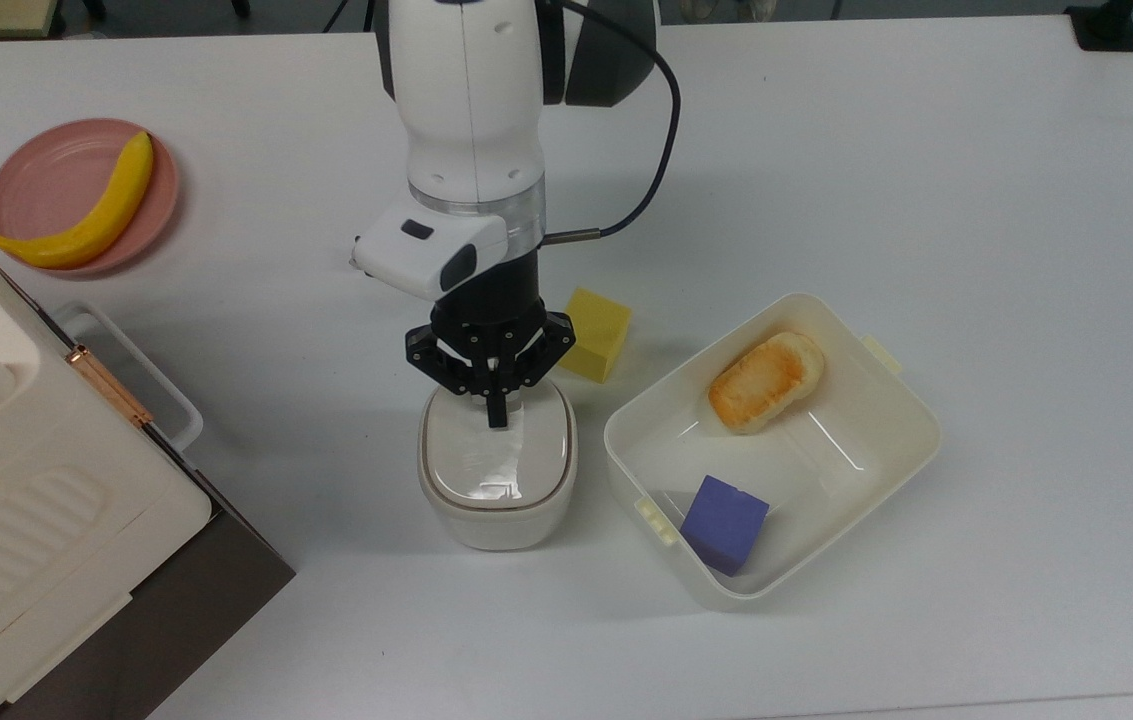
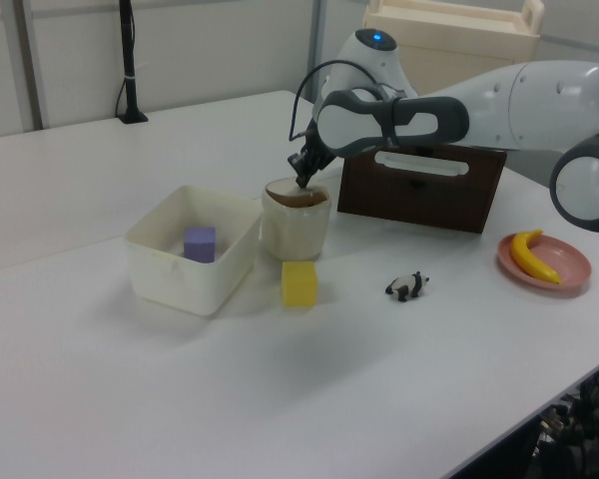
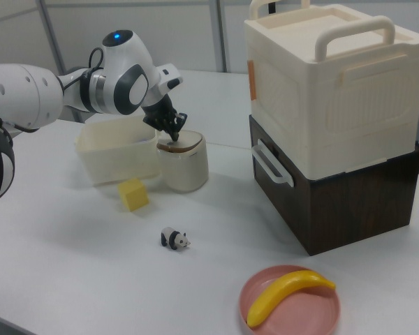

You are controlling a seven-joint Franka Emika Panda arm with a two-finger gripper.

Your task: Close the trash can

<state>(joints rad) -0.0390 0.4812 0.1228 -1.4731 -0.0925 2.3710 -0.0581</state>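
panda figure (image 1: 358,262) mostly hidden behind arm, cream appliance (image 1: 16,500) cut by top view's left edge

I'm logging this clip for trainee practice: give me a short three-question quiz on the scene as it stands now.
1. True or false: the trash can lid lies flat on it.
2. What shares the white tub with the purple cube?
A) bread roll B) banana C) panda
3. Fill in: the gripper fingertips rest on the lid's ___ edge in the top view.

Key: 1 false; 2 A, the bread roll; 3 upper.
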